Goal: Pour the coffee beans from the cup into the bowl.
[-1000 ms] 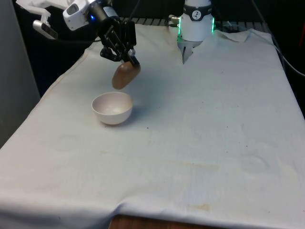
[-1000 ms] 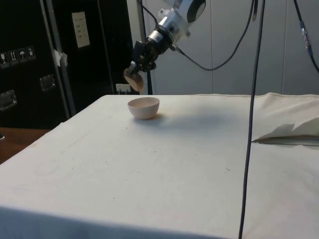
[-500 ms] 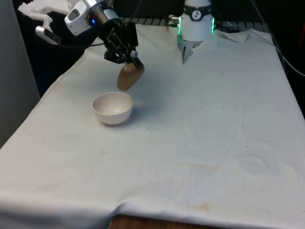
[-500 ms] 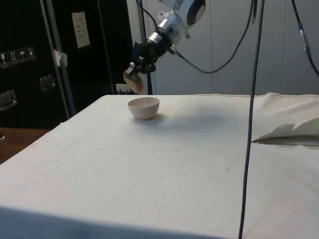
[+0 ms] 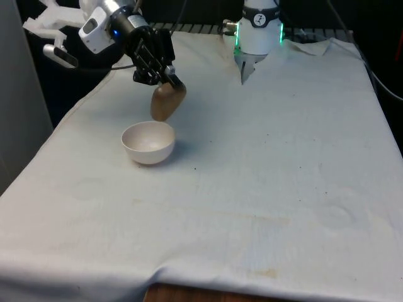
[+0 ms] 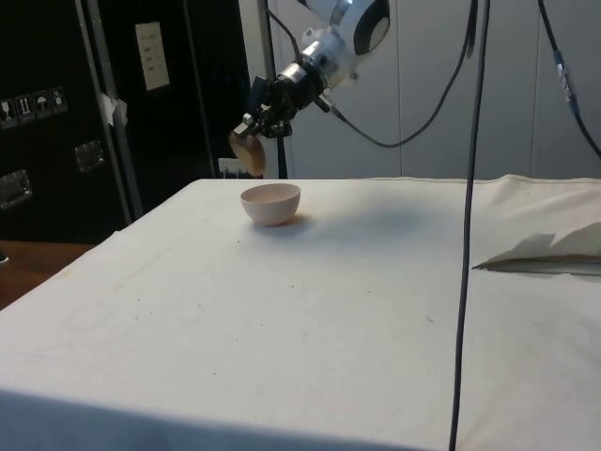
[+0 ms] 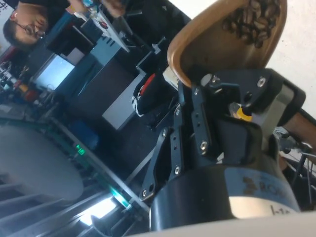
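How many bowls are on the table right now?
1. A white bowl stands on the cloth toward the front view's left, just below the tilted brown cup held by the gripper.

Black two-finger gripper (image 6: 254, 129) is up in the air holding a small brown cup (image 6: 249, 154), tilted, hanging just above and a bit behind the pale pinkish round bowl (image 6: 271, 203). Bowl sits on the white cloth-covered table (image 6: 310, 310), dark cabinets (image 6: 113, 113) behind.
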`<action>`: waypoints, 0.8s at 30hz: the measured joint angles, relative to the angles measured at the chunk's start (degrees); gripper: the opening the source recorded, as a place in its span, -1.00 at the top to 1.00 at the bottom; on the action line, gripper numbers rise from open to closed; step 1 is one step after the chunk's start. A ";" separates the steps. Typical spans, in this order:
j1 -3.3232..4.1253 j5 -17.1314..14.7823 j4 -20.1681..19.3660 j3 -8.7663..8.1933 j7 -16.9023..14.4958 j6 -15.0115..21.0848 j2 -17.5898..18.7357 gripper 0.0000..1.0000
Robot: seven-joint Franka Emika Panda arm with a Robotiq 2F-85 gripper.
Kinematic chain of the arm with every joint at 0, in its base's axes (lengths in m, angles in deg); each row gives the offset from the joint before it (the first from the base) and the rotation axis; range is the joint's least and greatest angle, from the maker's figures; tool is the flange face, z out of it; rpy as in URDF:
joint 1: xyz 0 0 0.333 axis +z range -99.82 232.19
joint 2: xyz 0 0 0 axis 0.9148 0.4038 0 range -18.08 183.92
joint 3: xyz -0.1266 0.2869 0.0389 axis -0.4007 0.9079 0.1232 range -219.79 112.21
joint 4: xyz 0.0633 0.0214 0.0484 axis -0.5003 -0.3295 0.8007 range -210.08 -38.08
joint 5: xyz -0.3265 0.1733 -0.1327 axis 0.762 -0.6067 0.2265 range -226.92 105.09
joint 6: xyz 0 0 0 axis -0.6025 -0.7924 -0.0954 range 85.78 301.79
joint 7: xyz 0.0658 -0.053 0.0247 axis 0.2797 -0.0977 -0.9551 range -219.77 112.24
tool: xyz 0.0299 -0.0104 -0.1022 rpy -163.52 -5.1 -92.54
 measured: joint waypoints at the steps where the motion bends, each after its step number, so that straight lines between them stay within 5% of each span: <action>1: -0.06 -0.17 0.17 -0.29 0.00 -0.52 0.17 1.00; 15: -0.57 -3.72 2.81 -4.47 -1.60 -8.94 4.18 1.00; 24: -0.63 -5.16 2.92 -5.33 -2.86 -12.03 4.98 1.00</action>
